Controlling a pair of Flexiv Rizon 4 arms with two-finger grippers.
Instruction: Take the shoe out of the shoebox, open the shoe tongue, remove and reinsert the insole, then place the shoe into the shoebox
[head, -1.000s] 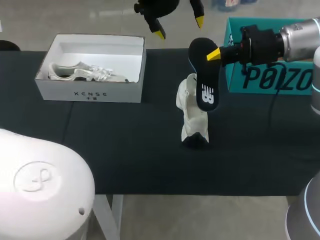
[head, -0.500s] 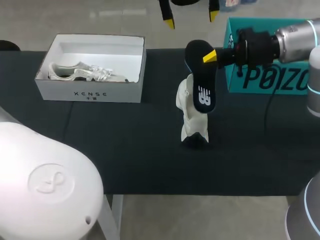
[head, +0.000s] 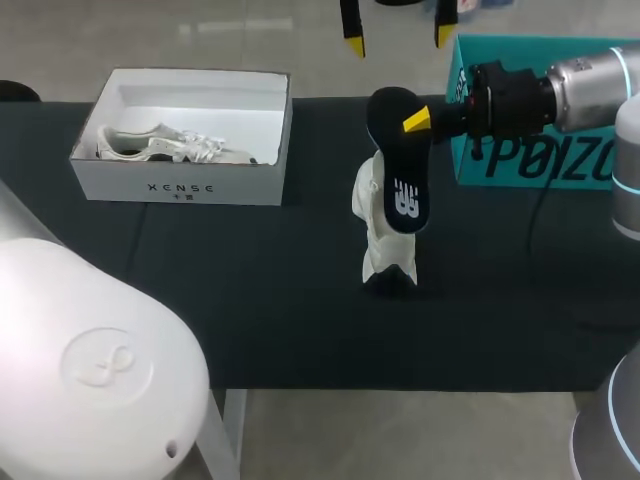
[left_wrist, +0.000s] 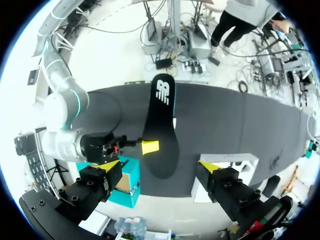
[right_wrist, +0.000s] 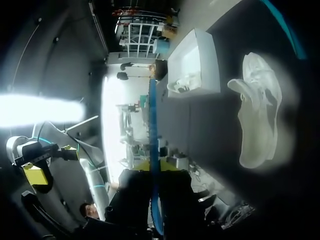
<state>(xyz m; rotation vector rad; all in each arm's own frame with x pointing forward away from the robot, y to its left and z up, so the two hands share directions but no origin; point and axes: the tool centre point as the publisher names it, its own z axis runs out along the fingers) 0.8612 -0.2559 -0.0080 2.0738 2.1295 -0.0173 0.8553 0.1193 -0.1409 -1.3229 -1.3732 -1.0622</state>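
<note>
since the earlier frames the insole (head: 398, 165) has drifted down toward the shoe (head: 385, 240), and the left pincer (head: 397, 38) has slid sideways beyond it. the right pincer (head: 425, 118) is clenched on the insole's upper end, fingers nearly together. the left pincer gapes wide, empty. the shoe stands unbraced on the table (head: 250, 300), well apart from the shoebox (head: 180, 185); pushing the insole in could topple it.

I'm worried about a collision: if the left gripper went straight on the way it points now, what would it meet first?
Most likely the black insole, held by the right gripper. It lies dead ahead, in line with the gap between the left gripper's open jaws. How far ahead is unclear.
</note>
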